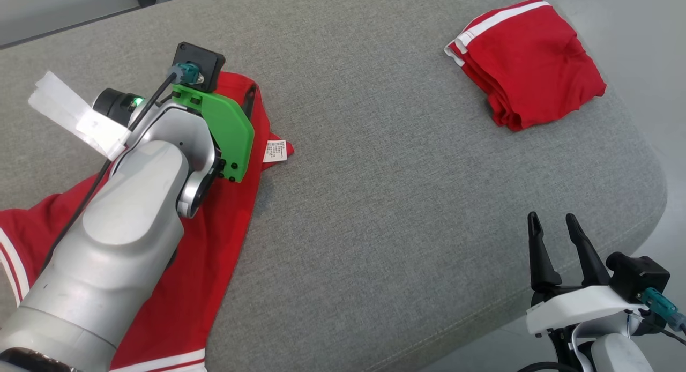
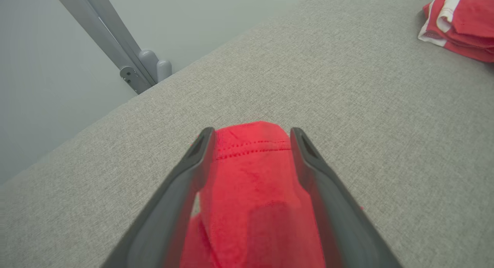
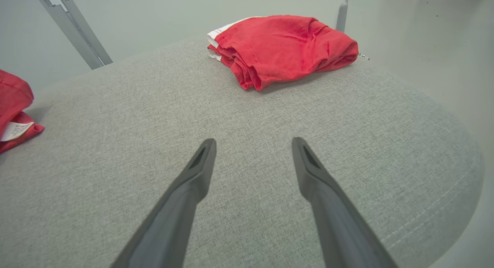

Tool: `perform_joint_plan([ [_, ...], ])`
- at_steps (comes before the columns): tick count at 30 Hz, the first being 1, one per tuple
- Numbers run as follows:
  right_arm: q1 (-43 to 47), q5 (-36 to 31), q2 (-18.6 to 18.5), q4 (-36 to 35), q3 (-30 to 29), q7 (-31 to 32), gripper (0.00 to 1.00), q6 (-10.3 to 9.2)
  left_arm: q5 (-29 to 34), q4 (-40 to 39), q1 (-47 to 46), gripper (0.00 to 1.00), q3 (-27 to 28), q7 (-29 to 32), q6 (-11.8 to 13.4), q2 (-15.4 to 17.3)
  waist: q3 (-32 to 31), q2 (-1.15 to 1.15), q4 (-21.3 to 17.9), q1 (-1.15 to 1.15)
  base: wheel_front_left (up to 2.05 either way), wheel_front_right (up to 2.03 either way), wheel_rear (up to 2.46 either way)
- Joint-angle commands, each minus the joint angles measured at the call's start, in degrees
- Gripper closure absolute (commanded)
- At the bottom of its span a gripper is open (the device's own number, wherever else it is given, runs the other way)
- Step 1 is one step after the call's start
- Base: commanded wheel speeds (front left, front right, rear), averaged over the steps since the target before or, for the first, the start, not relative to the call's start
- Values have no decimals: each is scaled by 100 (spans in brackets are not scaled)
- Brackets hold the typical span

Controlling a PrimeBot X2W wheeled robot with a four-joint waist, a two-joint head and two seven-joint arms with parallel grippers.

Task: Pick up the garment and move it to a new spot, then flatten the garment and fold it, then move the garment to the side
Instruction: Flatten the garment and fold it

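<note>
A red garment point(image 1: 225, 227) with white stripes lies spread at the left of the grey cushioned surface point(image 1: 386, 163), its white label point(image 1: 274, 150) at its right edge. My left arm reaches over it. In the left wrist view my left gripper point(image 2: 249, 138) stands open, its fingers astride a raised hem of the garment point(image 2: 251, 190), which lies between them. One dark finger point(image 1: 250, 97) pokes out past the green bracket. My right gripper point(image 1: 552, 222) stands open and empty near the surface's front right edge, also open in its own view point(image 3: 252, 142).
A second red garment point(image 1: 528, 61), folded, with white trim, sits at the far right corner point(image 3: 285, 48). The cushion's rounded edge point(image 1: 651, 200) drops to a pale floor on the right. A grey metal strut point(image 2: 127, 55) stands beyond the far edge.
</note>
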Motion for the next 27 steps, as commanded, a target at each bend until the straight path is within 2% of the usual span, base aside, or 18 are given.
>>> perform_joint_plan([
  [1,-7,-21,-10,12,-17,-14,0,-9,-25,139,-135,0,22,-58,-35,-18,-32,0,27,0,0,0,0],
  [6,-21,-52,-10,37,14,-14,0,-9,-77,467,-239,0,-38,-57,-193,-118,-111,0,23,0,0,0,0],
  [7,-20,-61,-10,42,18,-15,0,-9,-97,525,-239,4,-67,-9,-248,-150,-127,0,19,0,0,0,0],
  [8,-21,-61,-10,44,24,-14,0,-9,-107,583,-238,15,-104,21,-289,-162,-142,0,11,0,0,0,0],
  [10,-22,-67,-11,47,33,-14,0,-9,-126,698,-210,58,-148,64,-362,-189,-169,0,-12,0,0,0,0],
  [11,-23,-65,-10,48,38,-14,0,-9,-134,757,-194,72,-170,75,-388,-198,-179,0,-24,0,0,0,0],
  [12,-21,-63,-10,46,43,-14,0,-9,-138,799,-181,91,-187,75,-424,-208,-189,0,-35,0,0,0,0],
  [13,-13,-59,-10,43,42,-14,0,-9,-141,842,-174,100,-201,59,-445,-218,-198,0,-46,0,0,0,0],
  [18,90,-63,-10,40,6,-14,0,-9,-270,868,-168,100,-148,-116,-635,-319,-252,0,-68,0,0,0,0],
  [22,137,-91,-11,62,-27,-14,0,-9,-941,470,51,100,54,-112,-1002,-500,-333,0,-65,0,0,0,0],
  [27,229,-149,-10,74,-99,-14,0,-9,-1630,-309,275,100,-20,81,-1128,-396,-447,0,-11,0,0,0,0],
])
